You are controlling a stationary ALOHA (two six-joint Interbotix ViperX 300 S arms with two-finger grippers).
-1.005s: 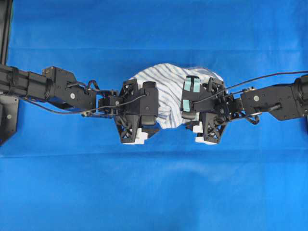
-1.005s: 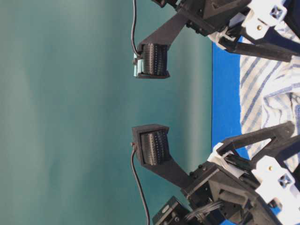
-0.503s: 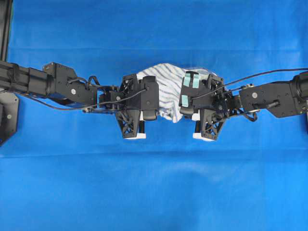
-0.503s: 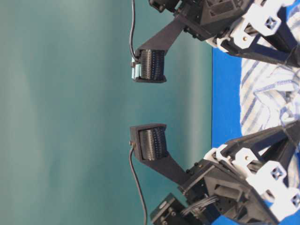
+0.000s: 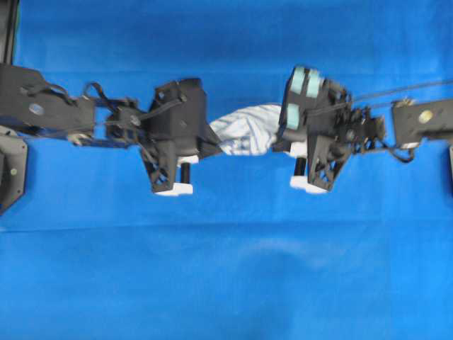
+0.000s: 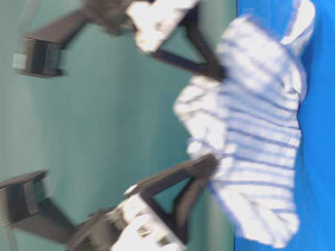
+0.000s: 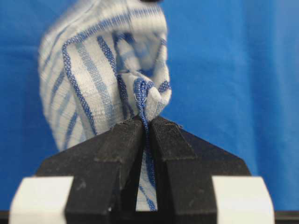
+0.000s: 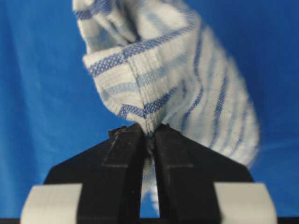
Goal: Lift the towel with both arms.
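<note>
The towel [image 5: 244, 129] hangs bunched between the two grippers, its long axis running from one gripper across to the other, above the blue cloth [image 5: 226, 269]. The left gripper [image 7: 146, 122] is clamped on one end of the towel, a fold of striped fabric pinched between its closed fingers; the right gripper [image 8: 148, 129] is clamped on the opposite end the same way. Neither arm is nearer, since each holds its own end. In the table-level view the towel's lower folds look close to the blue cloth; whether they touch cannot be told. The lift seems to turn on both ends rising evenly.
</note>
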